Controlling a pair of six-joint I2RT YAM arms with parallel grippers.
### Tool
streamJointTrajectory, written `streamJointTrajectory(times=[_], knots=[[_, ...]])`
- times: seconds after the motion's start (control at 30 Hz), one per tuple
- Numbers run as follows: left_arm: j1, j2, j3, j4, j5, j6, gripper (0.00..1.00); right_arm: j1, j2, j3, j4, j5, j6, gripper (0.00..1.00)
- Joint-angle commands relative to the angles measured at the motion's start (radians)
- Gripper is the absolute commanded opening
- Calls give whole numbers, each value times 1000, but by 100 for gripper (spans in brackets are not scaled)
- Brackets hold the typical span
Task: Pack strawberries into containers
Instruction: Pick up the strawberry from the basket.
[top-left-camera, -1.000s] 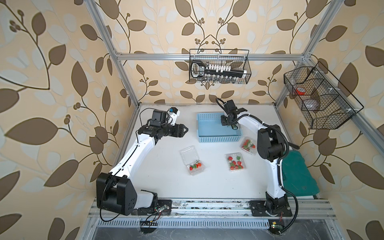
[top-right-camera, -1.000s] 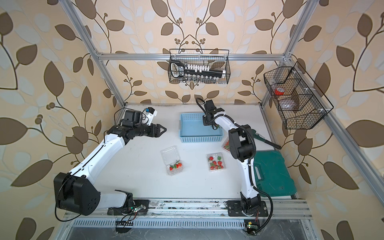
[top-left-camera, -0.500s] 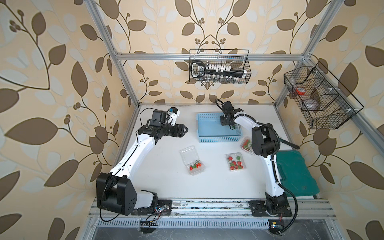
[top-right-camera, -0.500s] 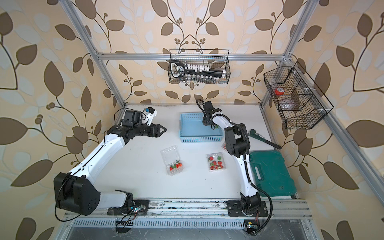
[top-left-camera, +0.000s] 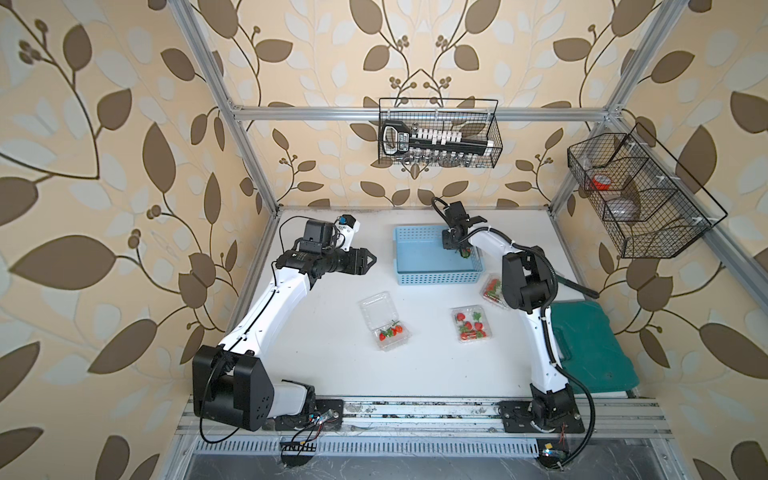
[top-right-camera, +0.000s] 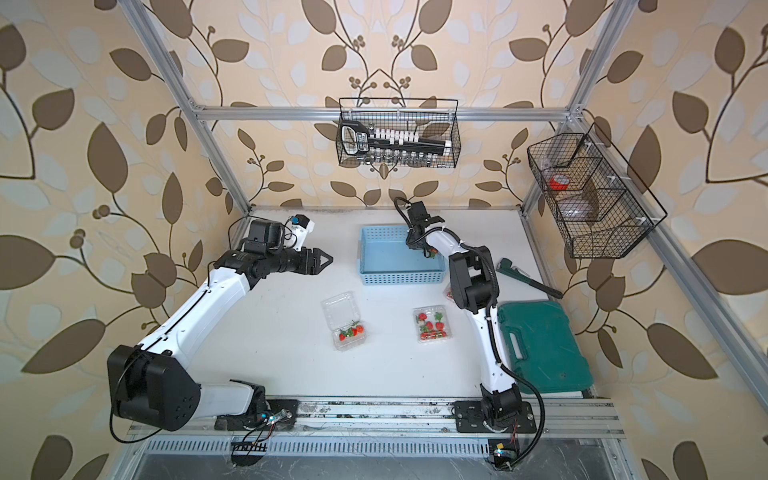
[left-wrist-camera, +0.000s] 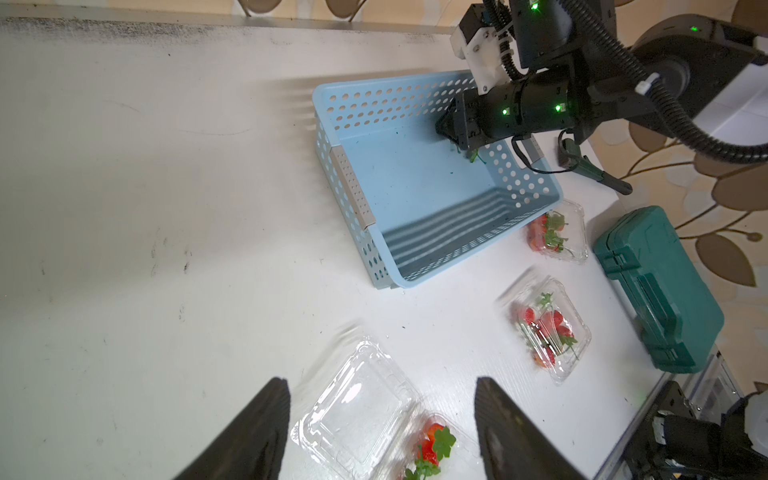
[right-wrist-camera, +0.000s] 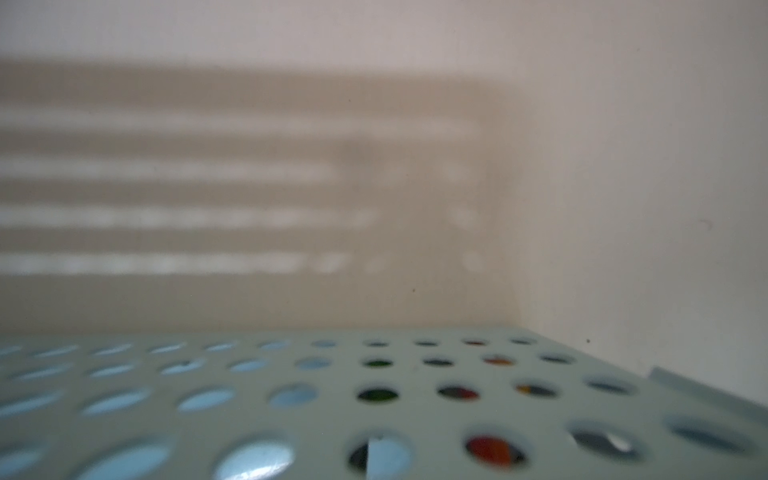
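Jaws of the right gripper, grip impossible to tell, sat at a red strawberry inside the perforated blue plastic basket. The left gripper gaped empty near an open clear clamshell. Other clamshells held berries.

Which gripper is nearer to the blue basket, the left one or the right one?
Right. The right gripper reaches down inside the blue basket, at its right end. The left gripper hangs outside the basket, off its left end, not touching it.
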Motion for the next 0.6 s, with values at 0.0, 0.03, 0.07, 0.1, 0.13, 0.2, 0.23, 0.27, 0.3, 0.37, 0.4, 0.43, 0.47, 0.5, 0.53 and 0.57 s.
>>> streamJointTrajectory(times=[0.0,0.03,0.07,0.1,0.13,0.2,0.23,0.27,0.3,0.37,0.4,0.43,0.47,0.5,0.53,0.57], knots=[[9,-9,1,4,-10,13,72,-1,1,19,-33,20,-6,15],[9,-11,1,5,-11,13,72,-1,-9,11,-28,20,-6,12],[9,-10,1,5,-11,13,72,-1,-18,5,-26,19,-6,9],[9,-10,1,5,-10,13,72,-1,-28,3,-26,19,-6,7],[9,-11,1,5,-9,13,72,-1,-39,-3,-27,17,-7,4],[9,-10,1,5,-9,11,72,-1,-67,-15,-25,12,-6,0],[9,-11,2,6,-8,12,72,-1,-84,-23,-22,9,-7,0],[9,-11,1,5,-8,12,72,1,-104,-35,-19,5,-6,0],[9,-13,1,6,-8,12,72,1,-120,-43,-15,-2,-6,0],[9,-14,1,6,-9,12,72,4,-163,-62,-11,-25,-7,0],[9,-15,1,6,-9,12,72,4,-182,-73,-7,-34,-8,0],[9,-15,1,5,-8,11,72,4,-202,-83,-2,-44,-9,0],[9,-16,1,6,-8,12,72,6,-221,-91,0,-54,-9,0],[9,-17,1,6,-8,12,72,5,-238,-96,0,-65,-10,0],[9,-18,1,6,-8,12,72,6,-257,-106,3,-76,-12,0],[9,-19,1,6,-7,12,72,7,-275,-114,7,-83,-12,0]])
